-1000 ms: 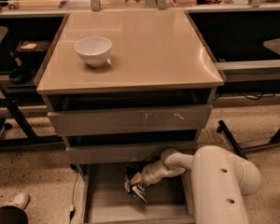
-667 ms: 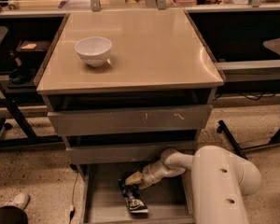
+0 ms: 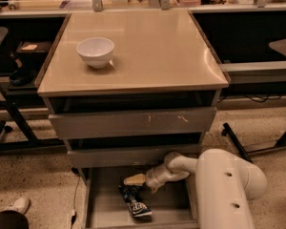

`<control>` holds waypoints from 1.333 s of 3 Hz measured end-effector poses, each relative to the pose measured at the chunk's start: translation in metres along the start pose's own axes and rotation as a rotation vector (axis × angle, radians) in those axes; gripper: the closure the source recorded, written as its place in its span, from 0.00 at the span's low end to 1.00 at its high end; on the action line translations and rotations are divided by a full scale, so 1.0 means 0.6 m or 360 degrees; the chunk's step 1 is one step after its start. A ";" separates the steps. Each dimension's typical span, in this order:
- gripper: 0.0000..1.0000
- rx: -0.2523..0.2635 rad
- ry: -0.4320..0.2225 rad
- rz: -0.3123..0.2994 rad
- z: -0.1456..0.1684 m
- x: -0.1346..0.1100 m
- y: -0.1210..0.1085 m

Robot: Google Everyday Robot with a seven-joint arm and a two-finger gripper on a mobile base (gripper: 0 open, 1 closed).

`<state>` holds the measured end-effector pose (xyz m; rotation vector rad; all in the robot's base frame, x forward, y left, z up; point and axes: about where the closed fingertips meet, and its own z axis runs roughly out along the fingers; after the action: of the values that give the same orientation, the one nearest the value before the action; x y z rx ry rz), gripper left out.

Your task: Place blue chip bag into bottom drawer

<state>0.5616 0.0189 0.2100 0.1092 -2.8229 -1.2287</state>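
Where gripper (image 3: 134, 179) hangs, blue chip bag (image 3: 136, 203) just below

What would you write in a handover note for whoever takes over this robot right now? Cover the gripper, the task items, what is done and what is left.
The gripper is inside the open bottom drawer, just above the bag.
The blue chip bag lies on the drawer's tray floor, towards the front.
Done: the bag is in the drawer.
Left: withdraw the gripper; the drawer stands open.

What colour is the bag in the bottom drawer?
Dark blue with white lettering. The chip bag lies in the bottom drawer below the gripper; camera view.
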 end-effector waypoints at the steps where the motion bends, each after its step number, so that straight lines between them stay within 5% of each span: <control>1: 0.00 0.0028 0.0007 -0.0007 -0.011 0.015 0.017; 2: 0.00 0.0080 -0.0100 0.0031 -0.080 0.027 0.038; 4: 0.00 0.0363 -0.0369 0.0209 -0.274 0.080 0.065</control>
<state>0.5262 -0.0787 0.3517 -0.2193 -3.1005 -0.9461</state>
